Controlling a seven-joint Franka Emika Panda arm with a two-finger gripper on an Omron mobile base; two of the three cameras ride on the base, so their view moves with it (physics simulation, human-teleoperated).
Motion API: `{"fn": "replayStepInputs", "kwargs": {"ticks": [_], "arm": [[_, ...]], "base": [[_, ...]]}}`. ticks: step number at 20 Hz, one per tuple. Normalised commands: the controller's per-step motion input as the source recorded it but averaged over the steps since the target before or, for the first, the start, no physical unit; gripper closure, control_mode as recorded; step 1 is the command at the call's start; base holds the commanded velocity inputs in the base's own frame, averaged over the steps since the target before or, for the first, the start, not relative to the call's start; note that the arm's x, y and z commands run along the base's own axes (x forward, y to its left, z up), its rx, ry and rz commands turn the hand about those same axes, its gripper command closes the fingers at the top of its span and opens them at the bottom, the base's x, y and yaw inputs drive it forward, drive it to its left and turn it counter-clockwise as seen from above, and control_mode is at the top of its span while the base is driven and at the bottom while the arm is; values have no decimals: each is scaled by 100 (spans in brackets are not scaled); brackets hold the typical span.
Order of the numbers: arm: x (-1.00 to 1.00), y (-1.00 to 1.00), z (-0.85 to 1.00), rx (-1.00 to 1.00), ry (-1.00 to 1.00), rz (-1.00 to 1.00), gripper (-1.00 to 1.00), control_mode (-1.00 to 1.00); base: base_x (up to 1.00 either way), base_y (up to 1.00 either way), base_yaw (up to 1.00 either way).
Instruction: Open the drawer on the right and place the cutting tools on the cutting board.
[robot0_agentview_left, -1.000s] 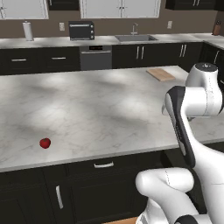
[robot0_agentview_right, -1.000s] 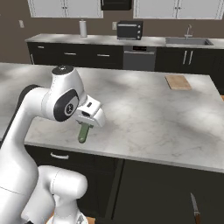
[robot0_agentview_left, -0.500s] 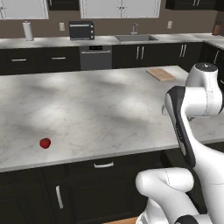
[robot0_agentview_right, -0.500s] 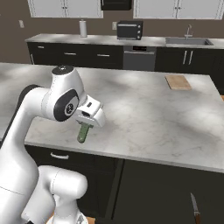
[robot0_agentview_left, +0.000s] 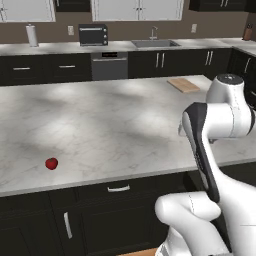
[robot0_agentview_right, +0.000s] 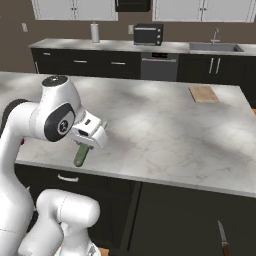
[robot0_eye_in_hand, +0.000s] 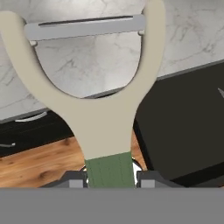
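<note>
A: The arm and peeler have shifted a little between the earlier frames and now. The counter items hold the same places in both base views, and the base has not driven.

B: State of the gripper (robot0_agentview_right: 84, 148)?

A: Clamped on the green handle of the peeler (robot0_agentview_right: 81, 154). In the hand view the handle (robot0_eye_in_hand: 110, 169) sits between the two fingertips, and the pale Y-shaped head with its steel blade stands above it, over the counter edge.

B: Positions, left to right?

A: A red fruit (robot0_agentview_left: 51, 163) lies at the near left of the counter (robot0_agentview_left: 100, 125); it is not a cutting tool. The gripper hangs over the near edge, left in the right base view. The board (robot0_agentview_right: 203, 93) lies far right on the counter, well apart from the gripper. The drawer (robot0_agentview_right: 190, 220) stands open below the counter at near right, with the knife (robot0_agentview_right: 222, 240) still in it.

B: Hazards?

A: Three, by judgement.
1. The grip is on the handle end only. A fast swing could let the peeler pivot or slip, dropping it onto the floor.
2. The carry crosses most of the counter. A low path could catch the head on the surface.
3. An early release would leave the peeler short of the board or half off its edge.

B: Remaining work?

A: Peeler not yet placed; knife not yet picked.
</note>
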Motion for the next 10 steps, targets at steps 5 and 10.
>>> {"fn": "replayStepInputs", "kwargs": {"ticks": [5, 10], "arm": [[-6, 5, 2, 4, -8, 2, 100, -100], [0, -11, 12, 20, -26, 5, 100, -100]], "base": [[0, 0, 0], [0, 0, 0]]}}
